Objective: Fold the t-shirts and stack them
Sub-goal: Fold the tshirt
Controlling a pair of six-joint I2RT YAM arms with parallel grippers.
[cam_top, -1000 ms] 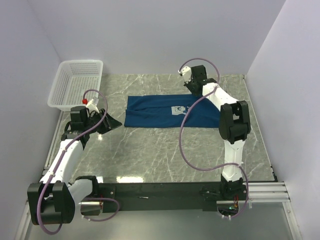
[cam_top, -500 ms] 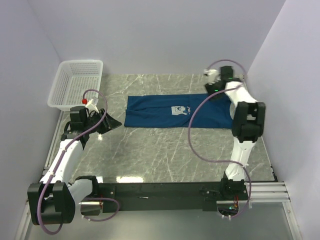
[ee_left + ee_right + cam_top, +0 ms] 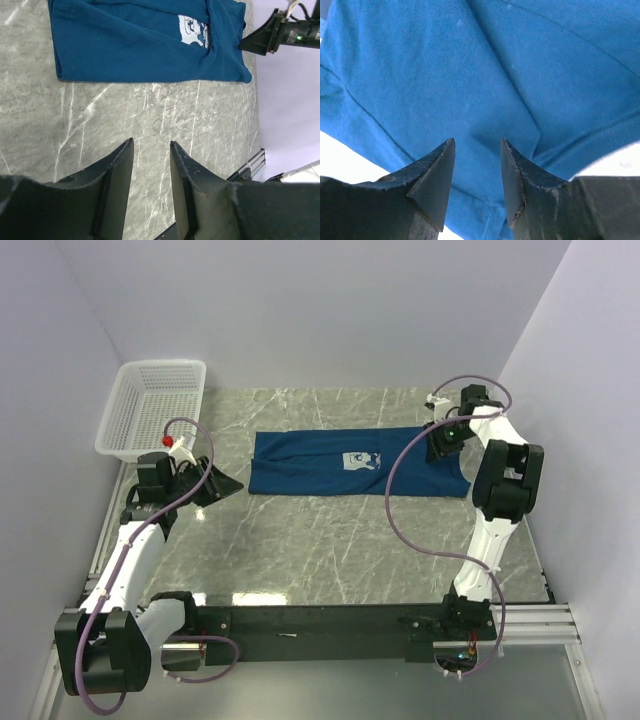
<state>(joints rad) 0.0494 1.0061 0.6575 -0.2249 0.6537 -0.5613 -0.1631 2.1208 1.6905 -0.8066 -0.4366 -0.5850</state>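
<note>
Lying flat on the table (image 3: 330, 550), the dark blue t-shirt (image 3: 320, 465) forms a long folded band near the centre, its pale print (image 3: 358, 460) facing up. The right claw (image 3: 441, 445) hovers over the band's 3 o'clock end, jaws parted, no cloth between them. The left claw (image 3: 222, 487) sits at the shirt's 9 o'clock, apart from it, jaws parted and empty. A white mesh basket (image 3: 150, 405) stands at 10 o'clock.

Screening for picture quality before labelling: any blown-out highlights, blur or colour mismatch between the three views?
Top external: even, soft light, t-shirt sharp and dark blue. Left wrist: print and cloth folds crisp. Right wrist: table blown out to white at both lower corners, t-shirt rendered brighter blue than elsewhere.
</note>
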